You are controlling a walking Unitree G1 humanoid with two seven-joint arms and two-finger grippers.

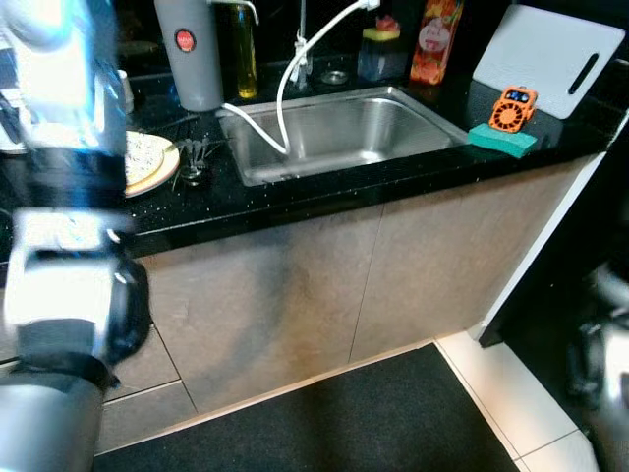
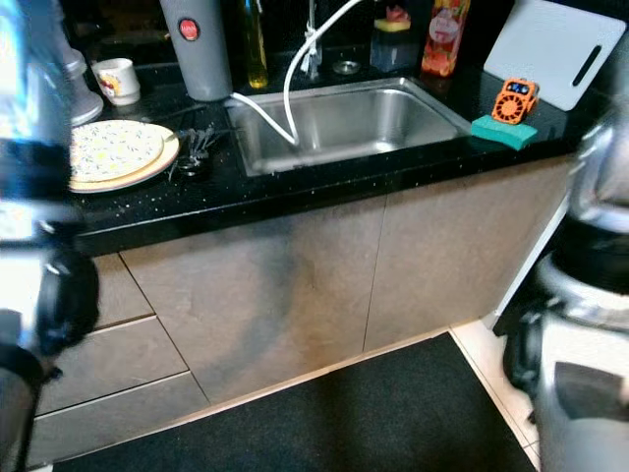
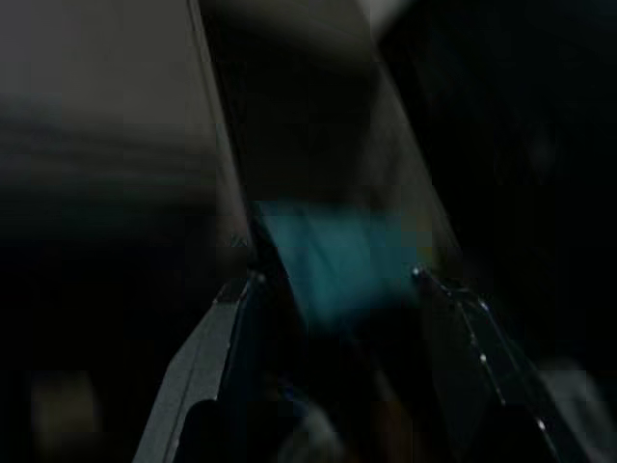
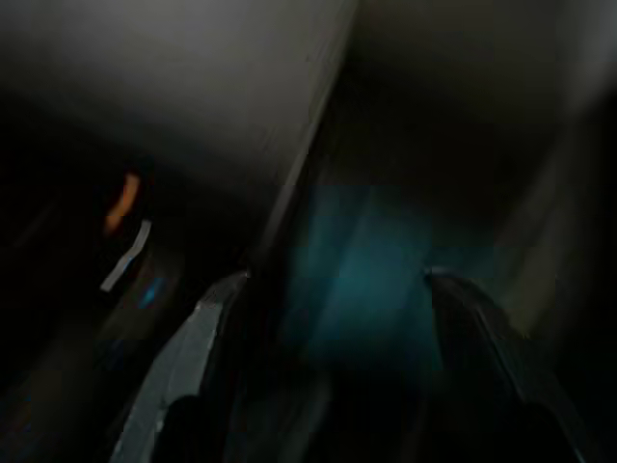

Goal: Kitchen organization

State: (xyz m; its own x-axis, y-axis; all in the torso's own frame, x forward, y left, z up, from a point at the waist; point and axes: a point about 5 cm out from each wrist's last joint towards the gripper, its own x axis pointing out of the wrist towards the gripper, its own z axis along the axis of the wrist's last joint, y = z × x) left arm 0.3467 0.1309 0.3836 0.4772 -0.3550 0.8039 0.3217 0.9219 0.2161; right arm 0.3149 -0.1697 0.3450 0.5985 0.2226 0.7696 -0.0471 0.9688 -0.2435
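A black countertop [image 1: 295, 202] holds a steel sink [image 1: 334, 128] with a white hose [image 1: 283, 108] hanging into it. Left of the sink lie stacked plates [image 2: 113, 152] and some dark utensils [image 1: 194, 162]. At the right end, an orange gadget [image 1: 513, 106] stands on a teal sponge [image 1: 501, 140]. My left arm [image 1: 69, 246] and right arm [image 2: 590, 295] are raised at my sides, blurred. In the dark wrist views, the left gripper [image 3: 333, 280] and the right gripper [image 4: 333, 275] each show two fingers apart, with a teal blur between them.
A grey cylinder appliance [image 1: 189, 54], an oil bottle [image 1: 244, 49], an orange carton [image 1: 435, 39] and a white cutting board [image 1: 545, 59] line the back of the counter. A cup [image 2: 118, 79] stands behind the plates. Beige cabinet doors [image 1: 295, 295] face me, with a black mat [image 1: 373, 413] below.
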